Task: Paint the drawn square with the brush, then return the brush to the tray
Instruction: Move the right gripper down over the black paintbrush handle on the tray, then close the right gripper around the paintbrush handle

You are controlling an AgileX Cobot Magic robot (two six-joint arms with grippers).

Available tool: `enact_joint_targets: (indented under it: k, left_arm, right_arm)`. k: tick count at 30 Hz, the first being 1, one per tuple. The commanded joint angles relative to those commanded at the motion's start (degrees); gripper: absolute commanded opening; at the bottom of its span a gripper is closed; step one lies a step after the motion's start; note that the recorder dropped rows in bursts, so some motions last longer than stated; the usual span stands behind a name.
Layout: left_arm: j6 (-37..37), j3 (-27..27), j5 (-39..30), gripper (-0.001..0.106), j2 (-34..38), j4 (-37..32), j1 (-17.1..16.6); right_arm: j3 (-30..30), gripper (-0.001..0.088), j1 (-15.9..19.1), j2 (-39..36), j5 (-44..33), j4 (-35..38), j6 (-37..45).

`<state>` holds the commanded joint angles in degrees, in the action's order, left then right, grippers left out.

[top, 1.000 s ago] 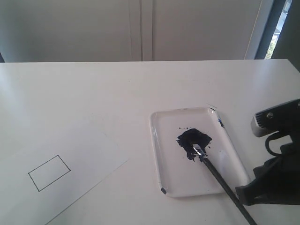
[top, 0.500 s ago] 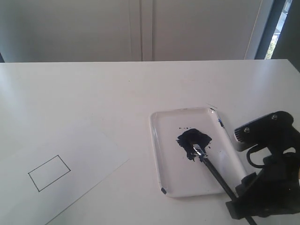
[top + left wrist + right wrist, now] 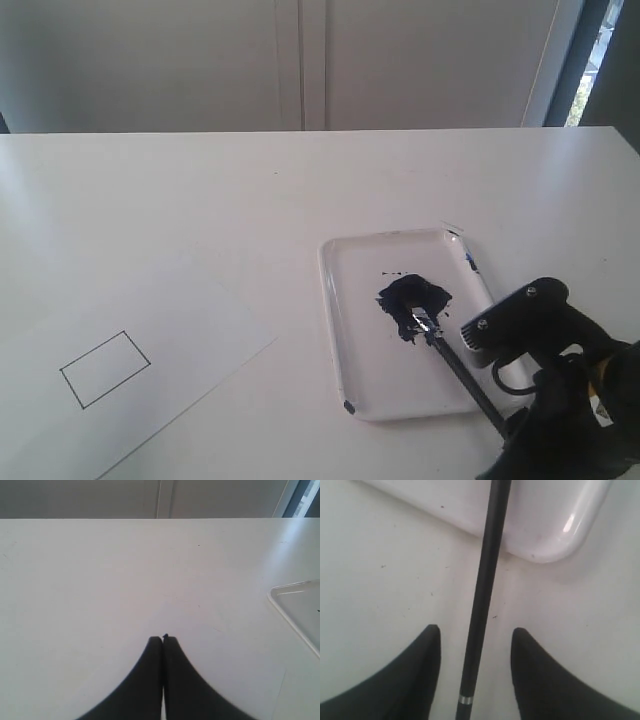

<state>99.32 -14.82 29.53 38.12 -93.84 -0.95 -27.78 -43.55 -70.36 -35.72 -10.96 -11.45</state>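
Only the exterior view takes in the whole layout. A white paper sheet [image 3: 170, 330] lies at the left front of the white table [image 3: 300, 190]. On it is the drawn square [image 3: 105, 369], a thin black outline with plain white inside. Well to the right sits the glossy white tray [image 3: 335, 330], with a dark navy paint puddle [image 3: 405, 295] near its middle. The brush [image 3: 455, 365] lies with its bristles in that puddle, and its black handle slants out over the tray's near rim toward the right arm [image 3: 565, 410], whose dark body hides the handle's far end. The right wrist view supplies what that body covers. The right gripper [image 3: 475, 630] has its two dark fingers spread wide, and the handle runs straight through the gap between them, touching neither, just past a rounded corner of the tray; a thin silver band rings the handle close to the camera. The left wrist view shows the left gripper [image 3: 163, 639] with its fingers pressed together and nothing between them, over bare tabletop, with one tray corner at the edge of the picture. Seen close, the matte tabletop carries a few tiny dark specks. Behind the table stand pale grey panels [image 3: 300, 60] with vertical seams, and at the far right a narrow window strip [image 3: 590, 50] shows some green outside.
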Motion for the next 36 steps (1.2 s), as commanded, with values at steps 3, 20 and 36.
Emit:
enact_joint_targets:
  k: [3, 20, 36]
  left_arm:
    - [-0.10, 0.00, 0.01, 0.000, 0.00, 0.00, 0.00]
    - [-0.10, 0.00, 0.01, 0.000, 0.00, 0.39, 0.00]
    - [-0.21, 0.00, 0.01, 0.000, 0.00, 0.36, 0.00]
  right_arm:
    - [0.00, 0.0432, 0.00, -2.02, 0.88, 0.76, 0.92]
    - [5.06, 0.0329, 0.00, -7.46, 13.00, -4.51, -10.88]
    - [5.06, 0.0142, 0.20, -7.46, 14.99, -4.74, -11.48]
